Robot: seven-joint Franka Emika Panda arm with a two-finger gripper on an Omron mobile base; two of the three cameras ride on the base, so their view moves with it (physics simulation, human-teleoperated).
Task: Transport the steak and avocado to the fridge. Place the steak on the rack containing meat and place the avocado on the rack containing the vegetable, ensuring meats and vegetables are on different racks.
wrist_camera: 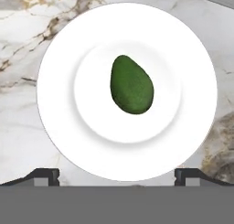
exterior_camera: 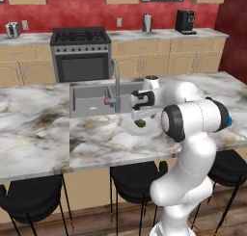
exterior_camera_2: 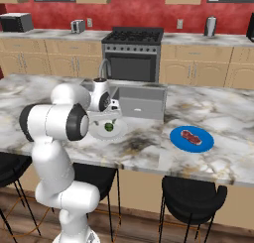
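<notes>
The avocado lies alone in the middle of a white plate on the marble tabletop, just near of the sink, and that placing leaves its whole top free for a grasp from above. The arm reaches out over the tabletop so that the fingers hang straight over the plate, apart and holding nothing, their tips well wide of the fruit. To the right, well apart from the white plate, a blue plate carries the steak, also alone. By my judgement the avocado is the first pick, and the fingers need only descend and close across its narrow width.
</notes>
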